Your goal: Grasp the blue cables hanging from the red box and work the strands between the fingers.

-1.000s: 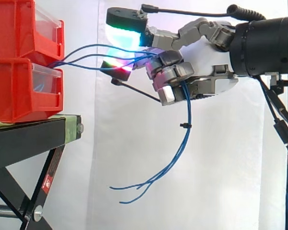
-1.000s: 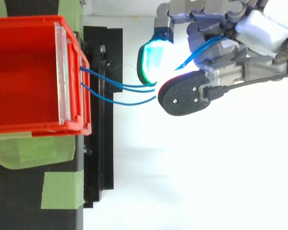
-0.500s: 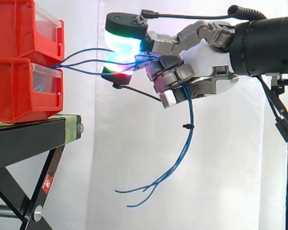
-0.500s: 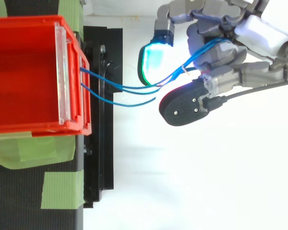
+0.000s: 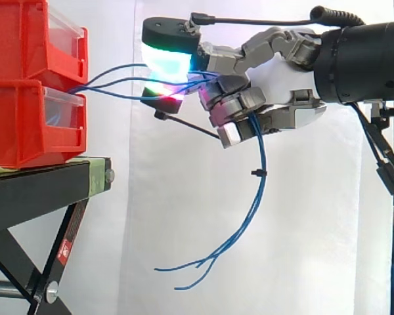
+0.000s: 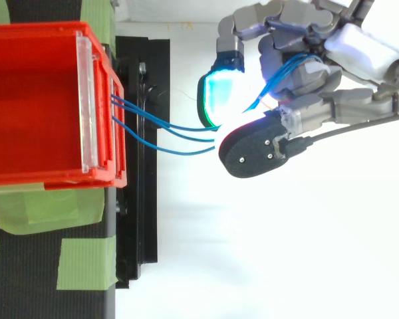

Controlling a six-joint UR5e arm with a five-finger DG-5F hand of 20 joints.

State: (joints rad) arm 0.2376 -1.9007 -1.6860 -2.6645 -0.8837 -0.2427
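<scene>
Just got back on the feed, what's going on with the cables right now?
The robot's hand has its fingers curled round the blue cables. The cables run from the front of the stacked red bins on the black stand across open air to the hand. There the strands pass between the fingers, and their loose ends dangle below the hand.
</scene>
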